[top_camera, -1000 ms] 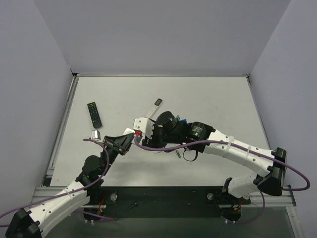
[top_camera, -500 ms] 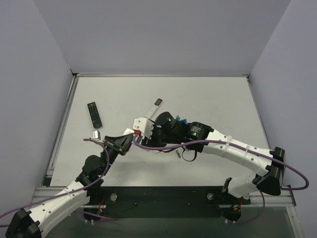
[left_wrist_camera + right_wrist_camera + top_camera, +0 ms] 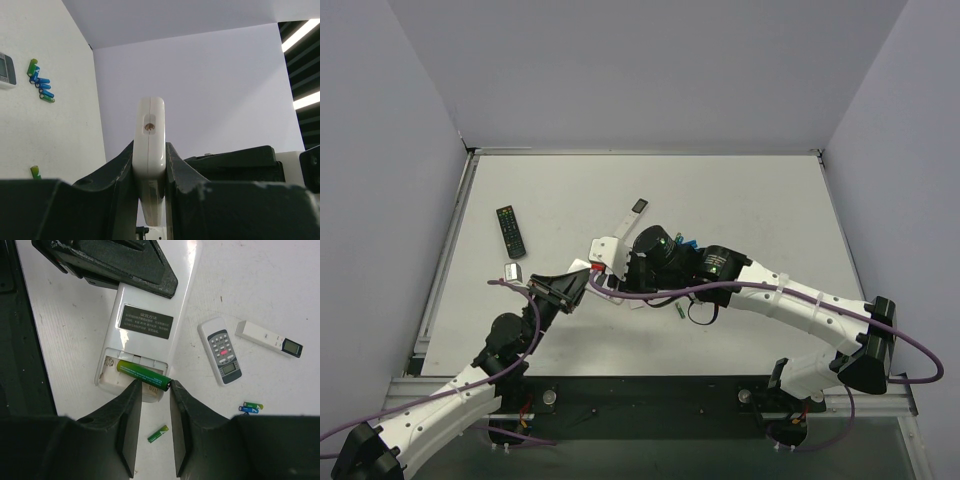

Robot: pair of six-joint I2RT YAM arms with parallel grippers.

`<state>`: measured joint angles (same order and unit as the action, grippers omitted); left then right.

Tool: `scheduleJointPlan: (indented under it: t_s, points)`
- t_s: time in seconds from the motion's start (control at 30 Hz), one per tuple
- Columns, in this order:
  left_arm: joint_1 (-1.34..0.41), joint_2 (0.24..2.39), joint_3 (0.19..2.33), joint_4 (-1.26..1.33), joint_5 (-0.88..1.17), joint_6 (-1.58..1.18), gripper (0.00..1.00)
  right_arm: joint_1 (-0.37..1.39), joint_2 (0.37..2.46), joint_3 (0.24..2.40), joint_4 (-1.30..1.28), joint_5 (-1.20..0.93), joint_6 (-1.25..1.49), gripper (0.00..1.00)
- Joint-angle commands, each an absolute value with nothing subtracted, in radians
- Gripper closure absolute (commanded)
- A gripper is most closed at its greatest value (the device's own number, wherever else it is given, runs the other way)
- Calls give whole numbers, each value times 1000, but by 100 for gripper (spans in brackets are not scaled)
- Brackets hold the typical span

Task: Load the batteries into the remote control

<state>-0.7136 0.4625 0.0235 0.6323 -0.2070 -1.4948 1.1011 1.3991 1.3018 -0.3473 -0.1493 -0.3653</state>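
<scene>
Remote control (image 3: 145, 340): you hold it near the middle of the surface (image 3: 250, 280), a little to the left, with its plain white back turned up. Your left hand (image 3: 150, 155) is pinching its left end. The left wrist view shows the casing edge-on, clamped between the two fingers. I cannot tell whether the body rests on the surface or hangs above it.

Battery bay (image 3: 112, 377): uncovered, at the right end of the back, past a dark label (image 3: 146, 321). One green battery (image 3: 142, 374) lies in it, slanted across the opening.

Your right hand (image 3: 152, 385) hangs over the bay, fingers slightly spread with a narrow gap between them and nothing clamped in that gap. One end of the green battery sits right at the fingertips. I cannot confirm contact.

Other items on the surface:
- A loose green battery (image 3: 158, 434) lies to the right of the remote control, apart from it.
- A small group of batteries (image 3: 251, 406), blue and green, lies farther right.
- A white remote with grey buttons (image 3: 222, 350) and a slim white remote (image 3: 270, 338) lie on the far side.
- A black remote (image 3: 512, 230) lies at the far left.
</scene>
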Motion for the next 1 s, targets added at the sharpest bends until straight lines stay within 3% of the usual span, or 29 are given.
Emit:
scheduleJointPlan:
  t_s: [0.0, 0.2, 0.7, 0.97]
  points:
    - [-718, 448, -103, 712, -196, -1502, 100, 1111, 1410, 1324, -360, -176, -354, 77]
    - [-718, 449, -100, 715, -195, -1497, 100, 1117, 1413, 1321, -360, -195, -354, 78]
    - [-718, 446, -112, 822, -213, -1474, 100, 1127, 1463, 1327, -364, -232, -325, 99]
    - [-718, 416, -124, 767, -224, -1497, 100, 1127, 1448, 1313, -367, -183, -302, 96]
